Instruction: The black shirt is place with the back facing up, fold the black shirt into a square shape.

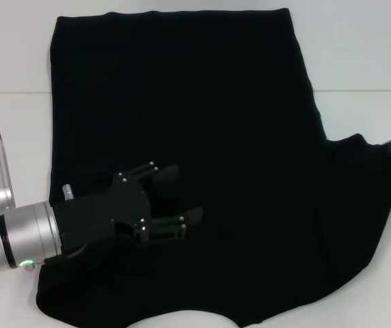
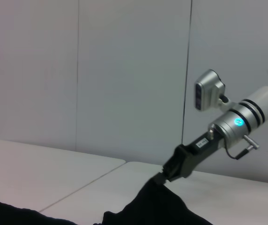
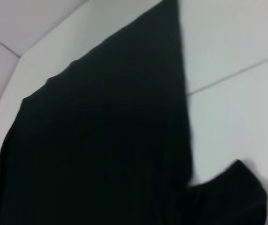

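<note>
Currently black shirt point(image 1: 202, 137) lies flat on the white worktop point(image 1: 359, 61). Left end effector point(image 1: 171, 201) hovers spread open over shirt's near-left part; right end effector point(image 2: 164, 176) pinches the shirt's right sleeve tip. Judgement: lift sleeve low, fold inward evenly, avoid bunching.

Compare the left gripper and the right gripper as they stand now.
The left gripper hovers over the black shirt on its left side, fingers spread, holding nothing. The right gripper is shut on the sleeve tip at the shirt's right edge. Both are black on silver arms.
</note>
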Robot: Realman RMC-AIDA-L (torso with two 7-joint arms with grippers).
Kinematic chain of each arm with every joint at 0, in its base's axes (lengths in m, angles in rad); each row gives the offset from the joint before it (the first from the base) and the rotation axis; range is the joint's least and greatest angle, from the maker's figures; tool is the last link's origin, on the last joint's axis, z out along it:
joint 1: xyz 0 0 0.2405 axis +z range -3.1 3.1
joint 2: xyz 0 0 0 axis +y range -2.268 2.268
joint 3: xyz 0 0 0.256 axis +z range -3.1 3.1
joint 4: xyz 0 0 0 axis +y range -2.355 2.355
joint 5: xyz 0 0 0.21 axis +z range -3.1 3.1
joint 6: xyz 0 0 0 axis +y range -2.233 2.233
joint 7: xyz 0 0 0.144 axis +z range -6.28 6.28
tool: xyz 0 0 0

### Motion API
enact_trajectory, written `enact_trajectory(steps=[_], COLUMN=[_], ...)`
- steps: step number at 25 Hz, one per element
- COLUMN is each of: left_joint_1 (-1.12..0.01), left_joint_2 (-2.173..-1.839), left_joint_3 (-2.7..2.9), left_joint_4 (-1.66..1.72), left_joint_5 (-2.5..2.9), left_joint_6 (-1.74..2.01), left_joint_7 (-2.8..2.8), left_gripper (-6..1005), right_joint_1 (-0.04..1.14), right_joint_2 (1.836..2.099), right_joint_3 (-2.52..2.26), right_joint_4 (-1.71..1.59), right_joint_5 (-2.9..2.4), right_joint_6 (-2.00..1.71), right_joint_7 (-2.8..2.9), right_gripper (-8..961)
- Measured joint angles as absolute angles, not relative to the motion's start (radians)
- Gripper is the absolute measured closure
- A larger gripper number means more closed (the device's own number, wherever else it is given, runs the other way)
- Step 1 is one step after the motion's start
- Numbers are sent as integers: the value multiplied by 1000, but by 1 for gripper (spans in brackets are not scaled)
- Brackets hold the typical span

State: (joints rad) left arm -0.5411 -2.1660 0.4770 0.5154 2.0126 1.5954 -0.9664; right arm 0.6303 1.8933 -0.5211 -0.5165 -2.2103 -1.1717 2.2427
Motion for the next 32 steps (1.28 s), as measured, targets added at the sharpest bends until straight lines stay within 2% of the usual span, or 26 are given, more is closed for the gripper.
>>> enact_trajectory(steps=[8,17,22,28,31,32], left_joint_1=[-541,-537,-537,-541,-543,-543], left_joint_2=[-2166,-2166,-2166,-2165,-2164,-2163], left_joint_3=[471,440,437,437,435,433], left_joint_4=[515,515,519,521,521,521], left_joint_5=[2013,2013,2013,2013,2012,2012], left_joint_6=[1588,1595,1594,1587,1587,1586], left_joint_7=[-978,-988,-991,-991,-991,-991], left_gripper=[157,158,159,160,161,161], right_joint_1=[746,867,890,893,893,892], right_joint_2=[1927,1977,2002,2020,2023,2022], right_joint_3=[-609,-757,-843,-857,-852,-852], right_joint_4=[-513,-503,-503,-511,-513,-513], right_joint_5=[-2216,-2218,-2218,-2209,-2191,-2183], right_joint_6=[-1142,-1072,-1061,-1070,-1065,-1065], right_joint_7=[2241,2268,2296,2296,2297,2297], right_gripper=[895,888,884,879,877,841])
